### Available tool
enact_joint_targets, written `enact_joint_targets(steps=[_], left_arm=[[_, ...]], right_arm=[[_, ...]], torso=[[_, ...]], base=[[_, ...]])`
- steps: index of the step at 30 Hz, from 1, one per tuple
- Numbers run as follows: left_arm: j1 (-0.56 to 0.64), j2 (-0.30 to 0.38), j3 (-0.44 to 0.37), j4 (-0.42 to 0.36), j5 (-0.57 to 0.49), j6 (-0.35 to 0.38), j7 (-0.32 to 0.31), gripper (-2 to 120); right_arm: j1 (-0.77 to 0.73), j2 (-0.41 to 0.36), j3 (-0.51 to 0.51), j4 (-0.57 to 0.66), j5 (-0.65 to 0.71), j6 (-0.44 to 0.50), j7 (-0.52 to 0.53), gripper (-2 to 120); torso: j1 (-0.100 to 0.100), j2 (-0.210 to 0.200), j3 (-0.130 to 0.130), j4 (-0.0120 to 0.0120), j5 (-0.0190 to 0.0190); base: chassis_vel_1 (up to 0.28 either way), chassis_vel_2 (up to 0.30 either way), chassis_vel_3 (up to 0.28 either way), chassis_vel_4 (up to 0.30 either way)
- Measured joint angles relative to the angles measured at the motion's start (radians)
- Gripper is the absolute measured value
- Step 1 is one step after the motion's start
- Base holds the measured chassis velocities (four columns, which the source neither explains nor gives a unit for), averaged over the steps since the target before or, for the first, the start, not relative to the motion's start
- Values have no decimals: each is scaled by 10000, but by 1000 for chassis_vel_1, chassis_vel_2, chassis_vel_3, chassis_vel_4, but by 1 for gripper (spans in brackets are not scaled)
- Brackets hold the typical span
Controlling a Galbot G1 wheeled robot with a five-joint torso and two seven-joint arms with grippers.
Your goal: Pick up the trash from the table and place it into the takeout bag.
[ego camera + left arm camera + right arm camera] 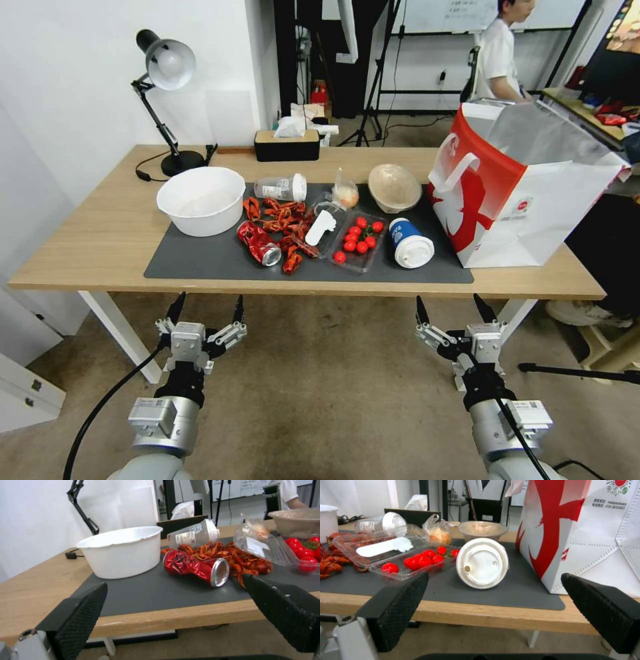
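On the dark mat of the table (100, 233) lie a crushed red can (259, 243) (195, 566), a clear white-lidded cup (281, 189) (193, 534) on its side, a small clear food bag (345, 193) (437, 533), a beige lidded bowl (394, 187) (482, 530) and a blue paper cup (409, 243) on its side, its white lid (482, 563) facing me. The takeout bag (527, 187) (583, 530) stands open at the table's right end. My left gripper (205, 311) and right gripper (452, 308) hover open in front of the table's front edge, a little above table height, holding nothing.
A white tub (201, 199) sits at the mat's left. Red crayfish shells (280, 220) and a clear tray of cherry tomatoes (360, 239) lie mid-mat. A desk lamp (167, 100) and a tissue box (287, 143) stand at the back. A tripod leg (580, 373) lies on the floor, right.
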Motion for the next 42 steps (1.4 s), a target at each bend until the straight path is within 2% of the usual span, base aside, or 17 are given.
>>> enact_joint_targets(steps=[3, 5, 6, 7, 8, 9, 10, 12, 27, 33, 36, 38, 41, 42], left_arm=[[-177, 61, 71, 95, -141, -14, -141, 100], [-980, 349, 424, 543, -830, -133, -809, 100], [-980, 349, 424, 543, -830, -133, -809, 100], [-1509, 550, 673, 835, -1281, -213, -1233, 100], [-1842, 657, 803, 1027, -1565, -313, -1482, 100], [-1842, 657, 803, 1027, -1565, -313, -1482, 100], [-2070, 658, 947, 1201, -1818, -511, -1627, 100], [-2088, 631, 991, 1277, -1923, -654, -1663, 100], [-1613, 557, 890, 1230, -1644, -1067, -1550, 100], [-1433, 550, 822, 1067, -1563, -1018, -1528, 100], [-1428, 608, 803, 991, -1551, -911, -1524, 100], [-1522, 685, 870, 994, -1570, -808, -1524, 100], [-1854, 984, 1168, 1117, -1712, -574, -1507, 100], [-1985, 1176, 1314, 1198, -1813, -455, -1490, 100]], right_arm=[[179, -107, 77, -94, 165, -24, -91, 100], [870, -490, 347, -371, 598, -218, -321, 100], [870, -490, 347, -371, 598, -218, -321, 100], [1063, -591, 380, -471, 782, -225, -428, 100], [1319, -773, 522, -649, 1058, -314, -559, 100], [1319, -773, 522, -649, 1058, -314, -559, 100], [1755, -1072, 739, -880, 1470, -415, -748, 100], [2017, -1441, 902, -1044, 1785, -486, -880, 100], [2037, -2007, 876, -1197, 2146, -466, -1129, 100], [2312, -2565, 541, -1069, 2819, -678, -509, 100], [3144, -3282, -40, -904, 4388, -1581, 337, 100], [3275, -3431, -96, -857, 4696, -1749, 544, 100], [3390, -3670, -73, -750, 5211, -1937, 989, 100], [3604, -3855, -94, -729, 5560, -2058, 1381, 100]], torso=[[-1, 1, 1, 0, 1], [0, 0, 0, 9, -2], [0, 0, 0, 9, -2], [1, 0, 1, -3, 4], [2, -1, 1, -17, -6], [2, -1, 1, -17, -6], [7, -4, 3, 1, -1], [5, -4, 3, 4, 3], [1, -2, 0, 1, 1], [-1, 1, 0, -2, -1], [0, 0, 0, 6, 1], [0, 0, 1, 10, 2], [0, 1, 1, -4, -1], [1, 1, 0, -18, -4]], base=[[0, 0, 0, 0], [0, 0, 0, 0], [0, 0, 0, 0], [0, 0, 0, 0], [0, 0, 0, 0], [0, 0, 0, 0], [0, 0, 0, 0], [0, 0, 0, 0], [0, 0, 0, 0], [0, 0, 0, 0], [0, 0, 0, 0], [0, 0, 0, 0], [0, 0, 0, 0], [0, 0, 0, 0]])
